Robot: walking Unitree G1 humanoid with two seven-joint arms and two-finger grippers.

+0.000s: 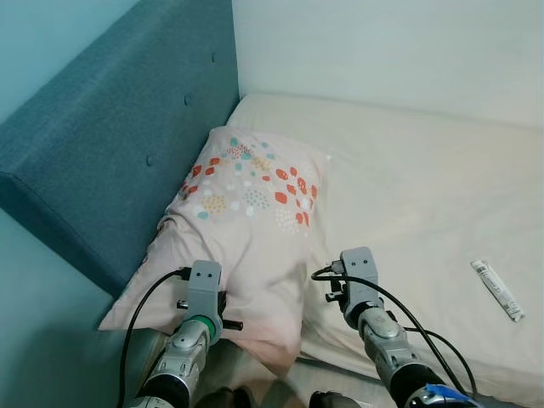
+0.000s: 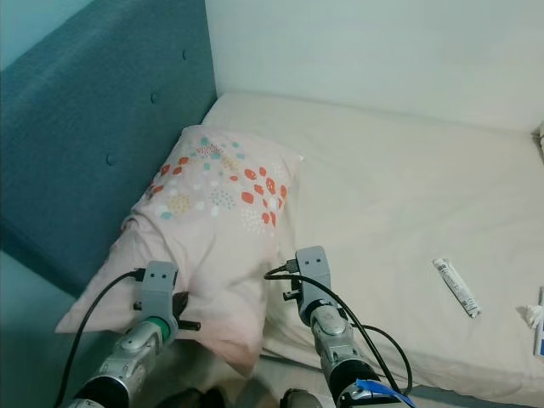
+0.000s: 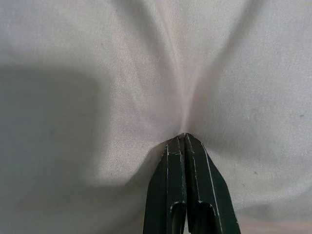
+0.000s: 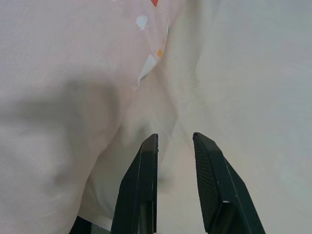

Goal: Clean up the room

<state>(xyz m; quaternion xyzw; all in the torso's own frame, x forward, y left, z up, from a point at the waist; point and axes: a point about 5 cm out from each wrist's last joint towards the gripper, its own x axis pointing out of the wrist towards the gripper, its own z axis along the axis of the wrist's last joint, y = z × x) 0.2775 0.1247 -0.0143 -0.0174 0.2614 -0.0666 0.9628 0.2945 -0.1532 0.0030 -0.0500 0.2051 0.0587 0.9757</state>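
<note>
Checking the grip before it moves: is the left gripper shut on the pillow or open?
Shut: the left gripper pinches the pink pillow fabric, which puckers at its fingertips.

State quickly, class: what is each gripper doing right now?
Left gripper: jaws shut, pinching the pink pillow fabric.
Right gripper: jaws open, holding nothing, poised at the pillow's edge over the mattress.

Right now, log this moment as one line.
left gripper: shut on pillow | right gripper: open beside pillow | tube: on mattress

Parted right gripper [image 4: 175, 141] beside pillow [image 4: 68, 83] edge
</note>
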